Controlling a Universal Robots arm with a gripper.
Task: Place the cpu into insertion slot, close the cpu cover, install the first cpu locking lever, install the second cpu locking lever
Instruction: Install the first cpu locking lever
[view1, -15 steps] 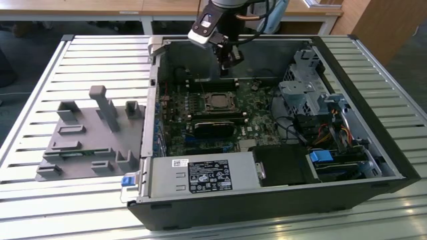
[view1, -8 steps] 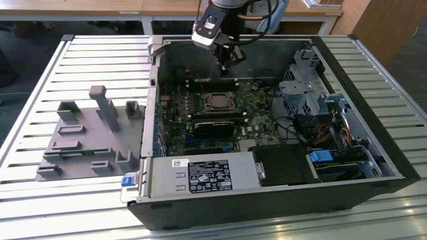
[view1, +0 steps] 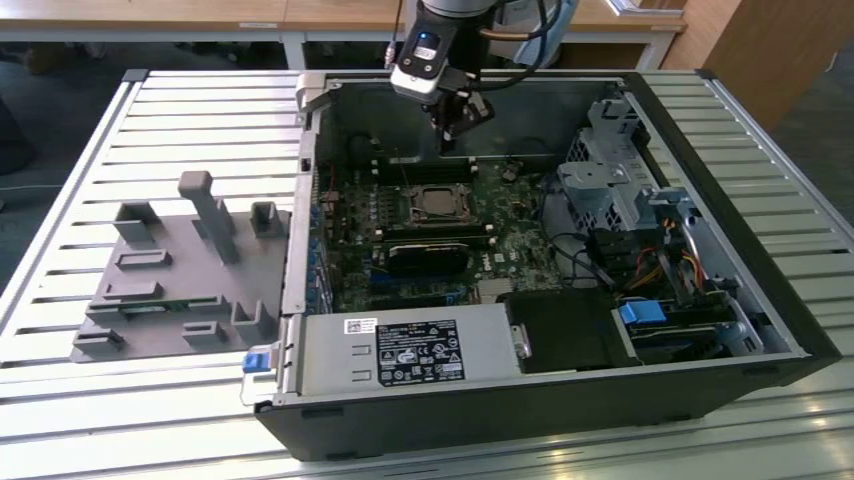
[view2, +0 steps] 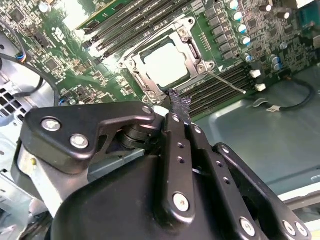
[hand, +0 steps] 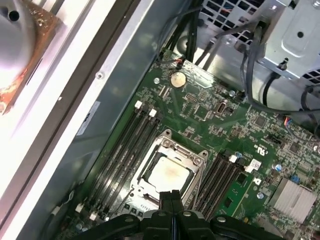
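The cpu (hand: 167, 173) lies flat in the insertion slot (hand: 150, 196) on the green board, its silver face up; it shows in both wrist views (view2: 167, 65). The cpu cover (view2: 131, 66), a silver frame, lies down around the chip (hand: 176, 150). A thin metal locking lever (view2: 227, 83) sticks out from one socket corner across the memory slots. My gripper (view1: 447, 143) hangs above the board, just behind the socket (view1: 434, 203) in the exterior view. Its black fingertips (hand: 171, 197) are pressed together with nothing between them.
The open black computer case (view1: 694, 385) lies on a slatted metal table (view1: 160, 110). Memory slots (hand: 125, 145) flank the socket. A drive cage with cables (view1: 621, 190) stands at the exterior view's right. A grey parts fixture (view1: 174, 265) sits at its left.
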